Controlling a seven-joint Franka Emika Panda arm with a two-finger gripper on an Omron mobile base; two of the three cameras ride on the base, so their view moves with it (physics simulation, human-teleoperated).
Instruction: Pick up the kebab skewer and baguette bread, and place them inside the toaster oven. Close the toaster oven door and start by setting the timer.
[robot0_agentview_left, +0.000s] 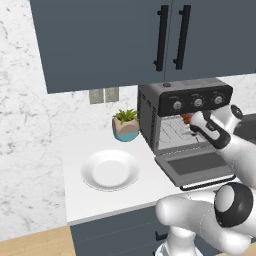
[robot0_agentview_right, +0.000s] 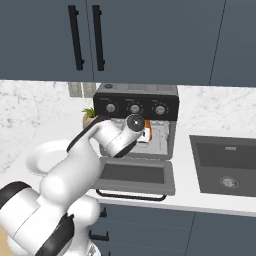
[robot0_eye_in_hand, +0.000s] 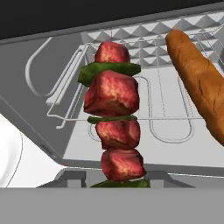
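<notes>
Left base view: white counter (robot0_agentview_left: 90, 200) under dark blue-grey cabinets (robot0_agentview_left: 100, 45), marbled wall behind. Centre right, boxy black toaster oven (robot0_agentview_left: 185, 112) with three silver knobs, toaster oven door (robot0_agentview_left: 192, 167) dropped flat. Lower left, round white plate (robot0_agentview_left: 110, 171); beside the oven, potted plant (robot0_agentview_left: 126, 125). Right base view, far right: dark sink (robot0_agentview_right: 227, 170). Hand view: gripper (robot0_eye_in_hand: 114, 186) narrowed on the kebab skewer (robot0_eye_in_hand: 114, 113), chunky red meat with green slices, held upright over the wire rack (robot0_eye_in_hand: 170, 109); upper right, crusty baguette bread (robot0_eye_in_hand: 199, 78) slanting on that rack.

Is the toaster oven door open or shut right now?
Open: the toaster oven door lies folded down flat in front of the toaster oven, leaving the wire rack exposed.
</notes>
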